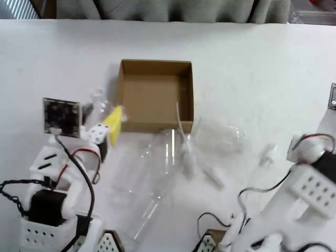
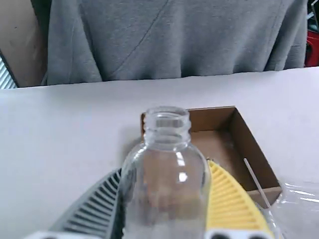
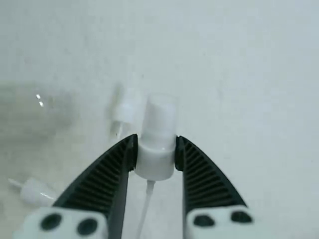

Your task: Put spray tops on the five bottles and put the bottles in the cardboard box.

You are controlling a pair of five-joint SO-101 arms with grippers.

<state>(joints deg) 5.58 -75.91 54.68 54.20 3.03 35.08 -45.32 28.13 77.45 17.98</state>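
The left fingers point(image 2: 229, 199) clamp an uncapped clear bottle point(image 2: 164, 164) just beside the cardboard box point(image 2: 250, 143). The right fingers point(image 3: 107, 174) clamp a white spray top point(image 3: 155, 147) over the worktop point(image 3: 239, 59).

1. No text, numbers or signs can be read in any view.
2. The cardboard box point(image 1: 152, 97) has plain brown walls.
3. The clear bottle point(image 2: 164, 164) is plain.
4. The dark board point(image 1: 62, 116) on an arm has marks too small to read.
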